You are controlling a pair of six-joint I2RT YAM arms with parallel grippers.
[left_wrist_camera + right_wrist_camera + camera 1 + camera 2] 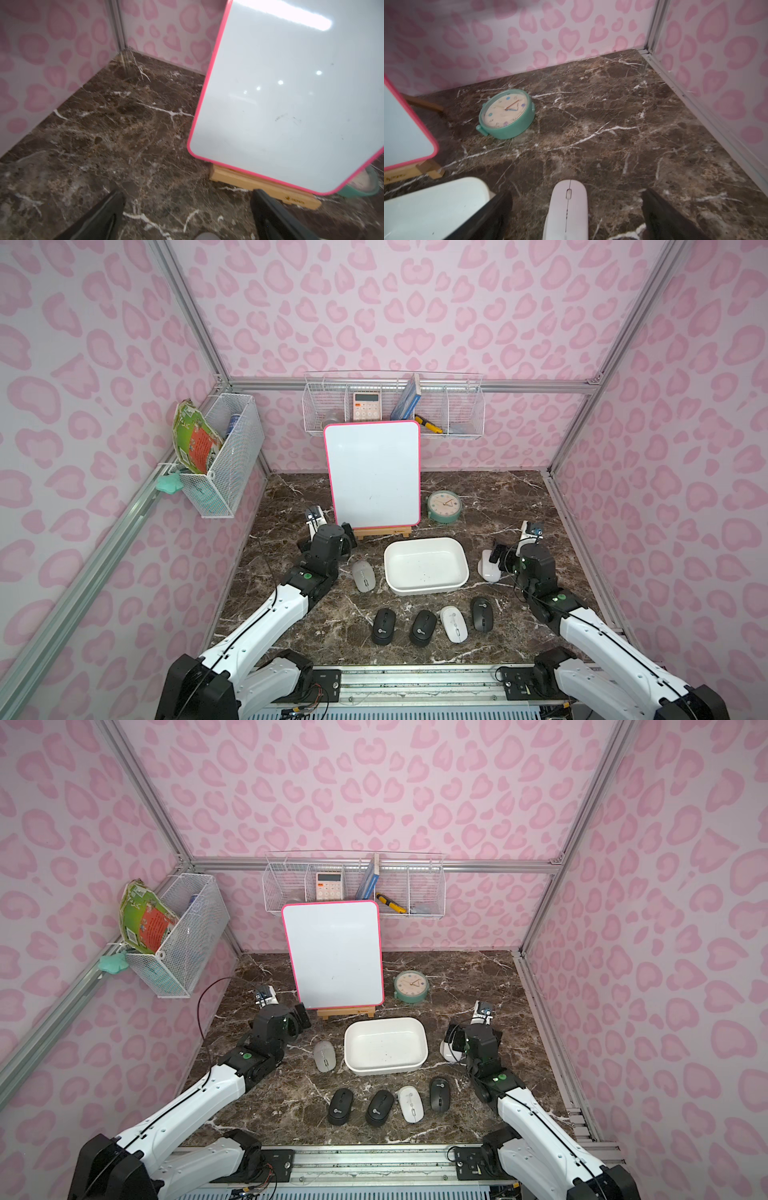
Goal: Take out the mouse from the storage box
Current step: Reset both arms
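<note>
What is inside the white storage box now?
Only a few dark specks on the storage box floor; no mouse. Nothing covers the inside in both top views. The white mouse lies outside, beside it.

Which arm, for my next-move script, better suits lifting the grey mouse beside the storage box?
Left. The left fingers, open, hover just beyond the grey mouse; the right fingers are across the storage box, over a white mouse.

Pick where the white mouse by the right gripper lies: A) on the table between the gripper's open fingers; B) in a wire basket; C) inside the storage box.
A: the right wrist view shows the white mouse on the table, between the open fingers of the right gripper, beside the storage box, not in it.
</note>
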